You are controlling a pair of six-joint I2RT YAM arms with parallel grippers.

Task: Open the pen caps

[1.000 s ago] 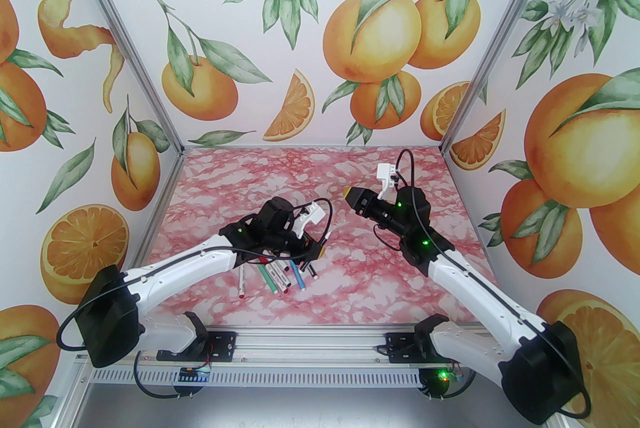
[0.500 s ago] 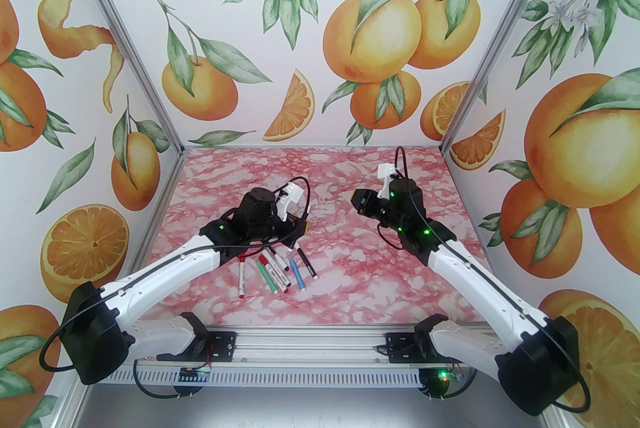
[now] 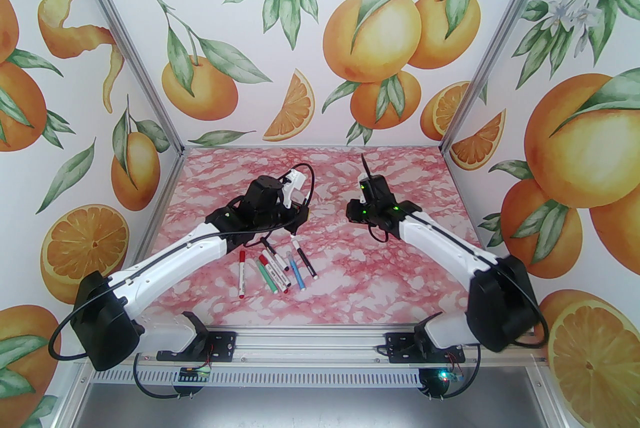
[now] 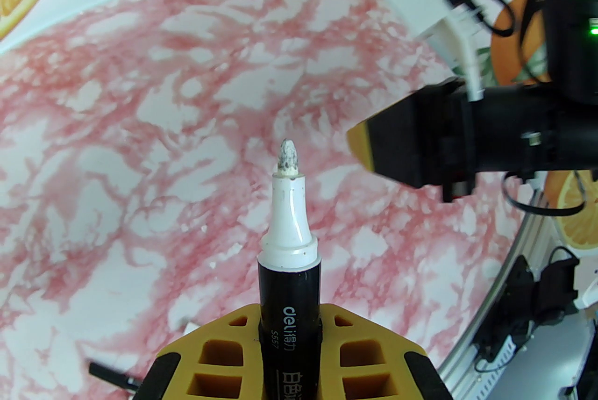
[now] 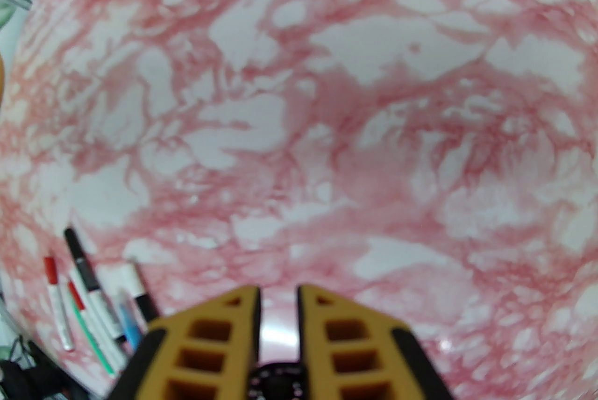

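Note:
My left gripper (image 4: 289, 318) (image 3: 300, 218) is shut on a black pen (image 4: 289, 281), held above the table. The pen's white nib (image 4: 288, 160) is bare and points toward my right gripper (image 4: 362, 146) (image 3: 353, 211). My right gripper (image 5: 279, 288) hangs over bare table. Its fingers (image 5: 233, 328) stand parallel with a narrow gap, and a dark round part of the gripper sits deep between them. Several pens (image 3: 272, 271) (image 5: 93, 309) lie side by side near the left arm, one with a red cap (image 3: 242, 257) (image 5: 50, 271).
The pink marbled table (image 3: 360, 276) is walled by orange-print panels on three sides. A metal rail (image 3: 310, 351) with both arm bases runs along the near edge. The lying pens sit just below my left gripper.
My left gripper has pulled back and to the left with the pen, uncovering the lying pens. My right wrist has turned and the arm has swung, so the grippers stand closer together.

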